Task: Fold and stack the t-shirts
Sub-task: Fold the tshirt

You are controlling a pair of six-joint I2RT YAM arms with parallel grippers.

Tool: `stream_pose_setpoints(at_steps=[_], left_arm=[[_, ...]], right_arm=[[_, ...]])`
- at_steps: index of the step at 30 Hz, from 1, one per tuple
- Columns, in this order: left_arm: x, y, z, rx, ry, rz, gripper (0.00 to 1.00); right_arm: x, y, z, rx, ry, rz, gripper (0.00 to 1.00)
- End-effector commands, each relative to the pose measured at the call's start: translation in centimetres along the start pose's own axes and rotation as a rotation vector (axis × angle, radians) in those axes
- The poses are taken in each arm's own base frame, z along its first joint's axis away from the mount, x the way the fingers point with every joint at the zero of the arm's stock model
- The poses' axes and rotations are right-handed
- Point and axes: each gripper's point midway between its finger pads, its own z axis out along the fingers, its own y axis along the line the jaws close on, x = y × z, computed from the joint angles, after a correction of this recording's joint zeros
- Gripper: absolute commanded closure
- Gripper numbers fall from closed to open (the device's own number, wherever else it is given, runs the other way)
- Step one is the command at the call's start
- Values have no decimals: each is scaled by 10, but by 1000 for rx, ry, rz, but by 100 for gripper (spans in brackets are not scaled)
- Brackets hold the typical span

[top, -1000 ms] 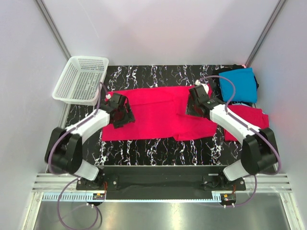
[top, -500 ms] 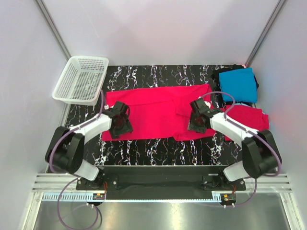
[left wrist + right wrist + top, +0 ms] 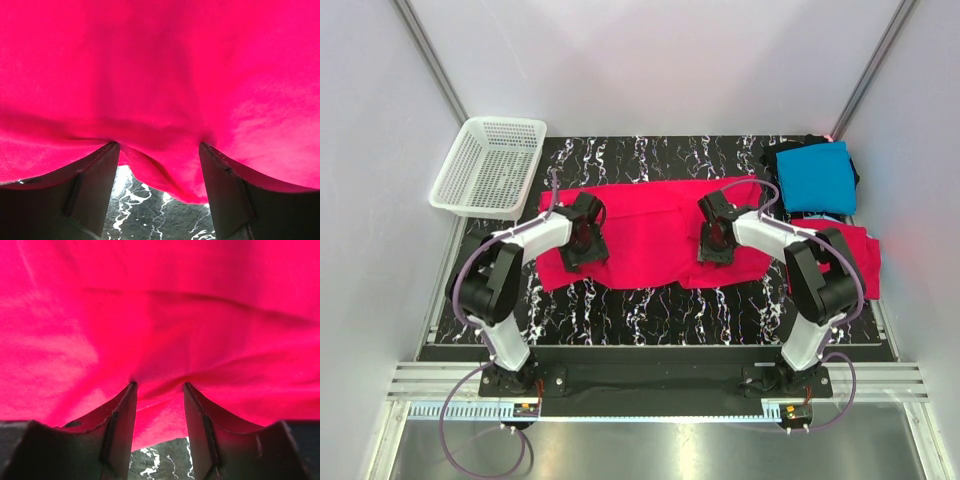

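Mid-table [image 3: 650, 155], t-shirt [image 3: 650, 235] under open left fingers [image 3: 95, 190], right fingers [image 3: 117, 430]

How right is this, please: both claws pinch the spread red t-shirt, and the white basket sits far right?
No: the top external view shows the white basket far left; the left claw and right claw do not pinch the spread red t-shirt.

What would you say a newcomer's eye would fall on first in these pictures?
The pinkish-red t-shirt spread wide across the middle of the black marbled table stands out at once. The left gripper and right gripper are each open over it, one toward each end, the cloth puckering between their fingers. Next come the turquoise-blue t-shirt, folded at the far right corner, and the white mesh basket at the far left.
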Motion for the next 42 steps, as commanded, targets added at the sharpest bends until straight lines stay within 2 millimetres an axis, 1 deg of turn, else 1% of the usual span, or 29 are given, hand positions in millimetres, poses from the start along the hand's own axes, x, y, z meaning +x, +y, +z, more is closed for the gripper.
stream_pose_setpoints(at_steps=[1,4,5,7,8,10,11,12,14,15,17,19,21,22,23,24,25,26,27,28,30,31,32,33,34,38,39,40,42], left_arm=[[-2,-10,8,-2,35,21,29],[2,-8,9,-27,69,18,30],[2,-8,6,-23,65,19,30],[4,0,2,-42,45,12,30],[0,1,-8,-30,16,6,29],[2,12,-12,-60,-4,0,29],[-1,12,-21,-50,-27,-9,28],[0,19,-23,-71,-37,-14,29],[2,28,-31,-86,-59,-41,28],[3,34,-34,-105,-69,-52,28],[7,40,-36,-112,-75,-70,28],[6,40,-42,-98,-88,-78,28],[3,38,-46,-86,-106,-82,28],[0,36,-48,-79,-114,-82,28],[-3,33,-50,-72,-121,-76,28],[-11,28,-54,-60,-140,-74,28],[-14,25,-52,-62,-140,-68,27],[-18,22,-52,-60,-143,-54,27],[-27,12,-56,-39,-153,-50,26],[-28,9,-50,-46,-138,-44,26],[-33,-2,-47,-27,-122,-40,25],[-40,-11,-48,-5,-127,-41,25],[-40,-11,-39,-11,-105,-41,25],[-44,-18,-36,18,-102,-45,25],[-47,-20,-33,30,-93,-50,24],[-59,-10,-9,9,-49,-88,23],[-62,-9,-6,5,-50,-91,23],[-66,-3,-4,-6,-49,-101,23],[-66,1,5,-17,-29,-111,23]], right_arm=[[-10,11,5,-20,-2,-37,51],[-6,12,9,-23,22,-36,52],[-5,11,9,-23,22,-37,52],[-5,8,2,-15,2,-33,52],[-5,6,0,-13,-6,-33,52],[-7,5,-11,-24,-30,-29,52],[-9,6,-15,-31,-41,-26,52],[-11,6,-24,-40,-63,-21,52],[-12,3,-33,-36,-84,-5,52],[-15,1,-43,-37,-108,6,53],[-19,-2,-53,-30,-138,17,52],[-25,1,-67,-49,-168,15,52],[-29,2,-75,-55,-180,8,52],[-38,3,-80,-50,-204,2,51],[-42,3,-80,-41,-211,-7,50],[-41,2,-74,-21,-192,-18,50],[-51,5,-76,-15,-205,-28,49],[-53,7,-73,-14,-196,-38,45],[-51,8,-61,1,-161,-47,42],[-57,14,-60,-15,-160,-46,39],[-62,18,-51,-21,-148,-39,36],[-65,22,-49,-35,-152,-40,34],[-68,23,-47,-43,-155,-39,32],[-74,20,-43,-50,-163,-18,31],[-75,21,-40,-73,-151,-9,31],[-80,3,-25,-55,-130,18,29],[-80,-6,-20,-39,-119,23,28],[-79,-10,-17,-34,-113,24,27],[-80,-17,-13,-16,-111,24,25]])
